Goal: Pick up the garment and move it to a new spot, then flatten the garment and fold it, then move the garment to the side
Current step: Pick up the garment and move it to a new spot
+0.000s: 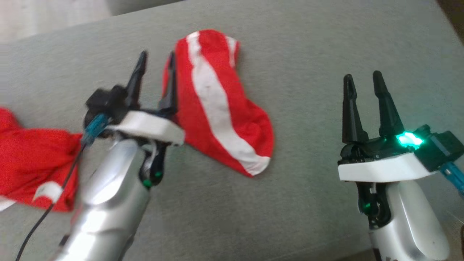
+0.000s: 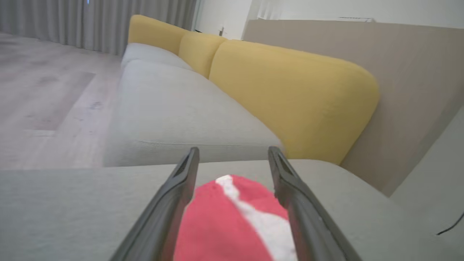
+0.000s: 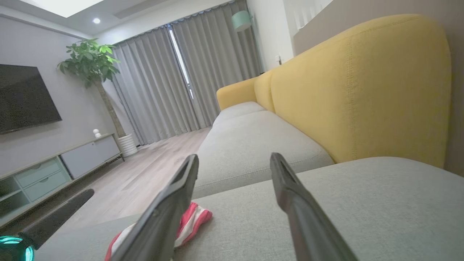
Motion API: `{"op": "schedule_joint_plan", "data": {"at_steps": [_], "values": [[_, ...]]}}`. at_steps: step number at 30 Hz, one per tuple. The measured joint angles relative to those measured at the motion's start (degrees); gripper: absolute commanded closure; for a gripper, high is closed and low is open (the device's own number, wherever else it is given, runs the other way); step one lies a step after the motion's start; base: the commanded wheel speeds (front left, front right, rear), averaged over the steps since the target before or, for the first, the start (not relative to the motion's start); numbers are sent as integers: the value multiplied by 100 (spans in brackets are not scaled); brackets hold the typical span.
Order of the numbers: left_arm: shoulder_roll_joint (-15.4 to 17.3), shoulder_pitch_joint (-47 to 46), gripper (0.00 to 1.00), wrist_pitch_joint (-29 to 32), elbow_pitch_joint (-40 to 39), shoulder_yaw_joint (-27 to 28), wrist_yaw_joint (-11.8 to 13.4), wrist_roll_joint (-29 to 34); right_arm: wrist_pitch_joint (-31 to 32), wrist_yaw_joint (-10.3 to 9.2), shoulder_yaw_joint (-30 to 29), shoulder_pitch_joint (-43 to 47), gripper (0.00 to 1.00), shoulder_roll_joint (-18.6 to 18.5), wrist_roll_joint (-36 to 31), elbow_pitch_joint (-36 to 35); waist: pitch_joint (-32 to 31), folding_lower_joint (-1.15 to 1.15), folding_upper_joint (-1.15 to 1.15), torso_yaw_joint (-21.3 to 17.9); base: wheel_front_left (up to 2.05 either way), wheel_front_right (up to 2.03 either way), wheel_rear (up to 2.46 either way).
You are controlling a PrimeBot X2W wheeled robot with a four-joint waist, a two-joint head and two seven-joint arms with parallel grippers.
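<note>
A red fabric garment with a broad white stripe [image 1: 217, 108] lies loosely flattened on the grey fabric sofa seat [image 1: 308, 54], a little left of the middle of the head view. Its rounded end points away from the robot and its white-trimmed corner points toward it.

The left pincer [image 1: 156, 61] is at the garment's left edge. Its two dark fingers are spread wide and are not closed on anything. The inner finger [image 1: 170, 83] overlaps the edge of the red cloth, but blur makes it hard to say whether it touches. In the left wrist view the garment [image 2: 224, 217] appears between and below the parted fingers of that pincer [image 2: 233, 150].

The right pincer [image 1: 363, 77] hovers over bare seat well to the right of the garment. It is fully spread and holds nothing, and a green light glows on its base. In its own wrist view [image 3: 235, 156] a striped edge of the garment [image 3: 192, 221] peeks out behind the left finger.

A second bunch of red cloth with white patches [image 1: 32, 156] lies at the left edge of the head view. The silver forearm hides whether it joins the garment. Yellow padded backrests [image 2: 290, 94] rise behind the seat.
</note>
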Motion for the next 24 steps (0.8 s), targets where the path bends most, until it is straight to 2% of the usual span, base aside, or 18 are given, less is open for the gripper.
{"op": "schedule_joint_plan", "data": {"at_steps": [6,13,19,24], "values": [[169,600,0,-25,-657,561,-82,679,0,0,-96,161,0,0,-202,135,-148,0,0,562,0,0,0],[291,1870,0,-42,-1510,1070,-129,1457,0,0,-157,344,0,1,-288,268,-495,-2,0,1023,0,0,0],[33,2856,0,-42,-1974,1479,-125,1715,0,0,-134,577,0,1,-287,378,-778,-2,0,1252,0,0,0],[-167,3167,0,-42,-2071,1684,-211,1884,0,0,-88,673,0,1,-288,448,-871,-2,0,1363,0,0,0]]}}
